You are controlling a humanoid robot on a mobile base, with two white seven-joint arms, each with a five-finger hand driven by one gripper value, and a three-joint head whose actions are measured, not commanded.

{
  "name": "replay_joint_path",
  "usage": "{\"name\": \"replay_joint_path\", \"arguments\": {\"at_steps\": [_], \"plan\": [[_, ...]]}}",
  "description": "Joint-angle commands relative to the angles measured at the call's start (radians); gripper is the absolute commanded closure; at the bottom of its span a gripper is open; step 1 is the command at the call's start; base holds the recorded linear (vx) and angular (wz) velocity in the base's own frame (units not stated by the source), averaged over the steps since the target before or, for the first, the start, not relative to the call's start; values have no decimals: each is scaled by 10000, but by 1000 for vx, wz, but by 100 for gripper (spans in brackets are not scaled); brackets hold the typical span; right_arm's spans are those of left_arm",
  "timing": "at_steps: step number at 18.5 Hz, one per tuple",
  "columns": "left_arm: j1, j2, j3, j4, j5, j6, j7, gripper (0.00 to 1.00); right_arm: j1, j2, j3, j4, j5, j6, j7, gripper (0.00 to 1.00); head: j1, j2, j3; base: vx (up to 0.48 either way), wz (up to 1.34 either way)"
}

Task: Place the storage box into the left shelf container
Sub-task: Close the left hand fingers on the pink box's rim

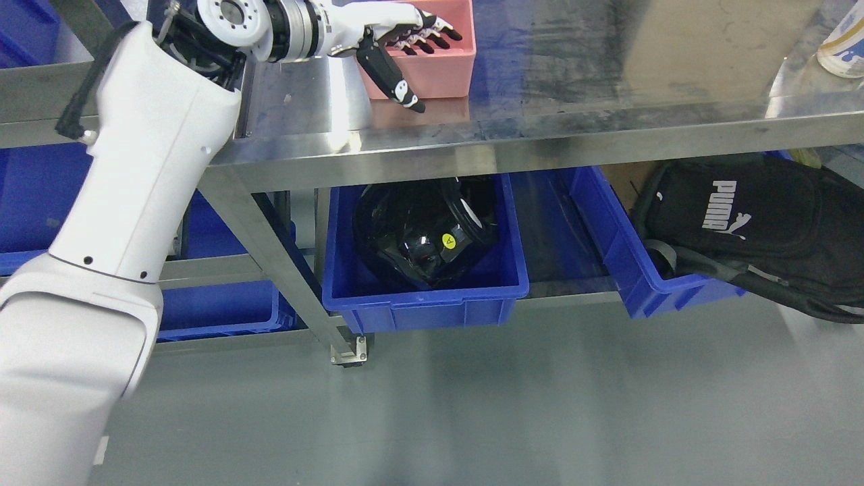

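Note:
A pink storage box (439, 64) stands on the steel table top (574, 101) near the upper middle. My left hand (412, 50) reaches in from the left over the box's open top. Its fingers (432, 37) are spread above the box's inside, and the thumb (395, 81) hangs down outside the box's near left wall. Nothing is held. Blue shelf containers (27, 196) sit at the far left, partly hidden behind my white left arm (142, 175). My right arm does not show.
Under the table a blue bin (425, 290) holds a black wrapped object (422, 233). Another blue bin (628, 263) to its right carries a black bag (749, 223). A white container (844, 40) stands at the table's far right. A table leg (290, 277) slants down to the grey floor.

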Motion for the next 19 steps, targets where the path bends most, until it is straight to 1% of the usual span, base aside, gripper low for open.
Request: {"name": "replay_joint_path", "arguments": {"at_steps": [1,6,10,12,13,16,17,19], "plan": [[-482,91,477,145,19,-10,55,13,-63,-175,-31,-175,-15,-6,3,0,0,0,0,-11,57],[-24,61,293,145,19,-10,24,13,-63,-175,-31,-175,-15,-6,3,0,0,0,0,8,10],[559,-154,-335,191,-11,-10,24,14,-63,-175,-31,-175,-15,-6,-12,0,0,0,0,0,-6],[699,-184,-336,191,-12,-10,24,16,-63,-175,-31,-175,-15,-6,-12,0,0,0,0,0,7],[684,-215,-275,236,-12,-10,24,19,-63,-175,-31,-175,-15,-6,-12,0,0,0,0,0,0],[638,-384,214,513,-12,-26,39,38,-63,-175,-31,-175,-15,-6,-12,0,0,0,0,0,0],[638,-384,490,513,-12,-41,54,51,-63,-175,-31,-175,-15,-6,3,0,0,0,0,0,0],[638,-399,889,513,-27,-193,70,63,-63,-175,-31,-175,-15,-6,-12,0,0,0,0,1,7]]}}
